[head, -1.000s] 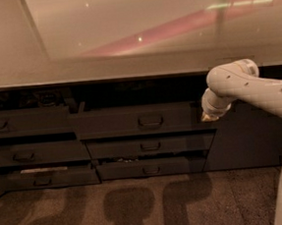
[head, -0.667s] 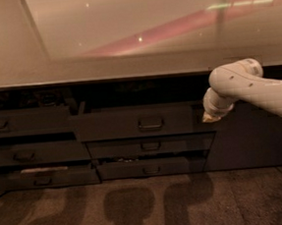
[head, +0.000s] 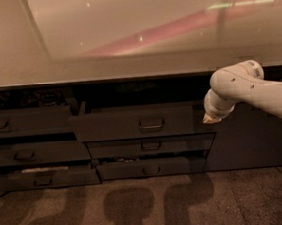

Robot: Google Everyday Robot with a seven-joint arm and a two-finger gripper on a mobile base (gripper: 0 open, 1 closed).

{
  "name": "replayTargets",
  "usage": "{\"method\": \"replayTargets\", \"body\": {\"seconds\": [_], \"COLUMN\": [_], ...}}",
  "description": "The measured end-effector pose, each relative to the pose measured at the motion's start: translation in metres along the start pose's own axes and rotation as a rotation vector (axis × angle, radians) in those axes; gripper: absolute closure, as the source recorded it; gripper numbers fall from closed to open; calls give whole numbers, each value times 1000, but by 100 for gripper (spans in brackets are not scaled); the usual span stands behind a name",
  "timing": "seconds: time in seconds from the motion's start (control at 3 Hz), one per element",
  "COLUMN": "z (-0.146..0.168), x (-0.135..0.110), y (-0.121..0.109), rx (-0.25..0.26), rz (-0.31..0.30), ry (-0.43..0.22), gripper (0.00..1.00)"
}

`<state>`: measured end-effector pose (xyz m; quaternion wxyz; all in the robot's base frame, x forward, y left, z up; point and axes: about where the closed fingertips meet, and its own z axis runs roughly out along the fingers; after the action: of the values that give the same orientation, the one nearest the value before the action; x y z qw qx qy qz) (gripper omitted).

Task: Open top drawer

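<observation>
Pincer point(head: 211, 118) at right end of the top drawer point(head: 112, 127), well clear of its handle point(head: 151, 124) (open or closed: cannot tell). Drawer front stands proud of its neighbours, so partly open; more pull is likely needed. Desk point(head: 127, 66) top beyond.

A pale glossy table point(head: 127, 66) spans the upper frame, mirroring a pink streak point(head: 173, 30). Speckled carpet floor point(head: 247, 199) fills the bottom, with dark shadows point(head: 129, 206). The gripper point(head: 210, 118) hangs centre right, below the table's edge
</observation>
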<state>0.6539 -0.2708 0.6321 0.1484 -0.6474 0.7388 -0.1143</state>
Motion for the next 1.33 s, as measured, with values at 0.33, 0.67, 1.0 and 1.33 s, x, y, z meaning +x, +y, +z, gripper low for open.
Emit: {"method": "replayTargets", "body": {"seconds": [0.33,0.67,1.0,1.33], "z": [3,2,1,-1], "x": [2,2,1,1], "y": [13,13,13,19], "rx": [1,1,0,-1], "rz": [-14,-14,-14,-26], "ry": [7,7,7,4], "gripper": [100,100,100,100]}}
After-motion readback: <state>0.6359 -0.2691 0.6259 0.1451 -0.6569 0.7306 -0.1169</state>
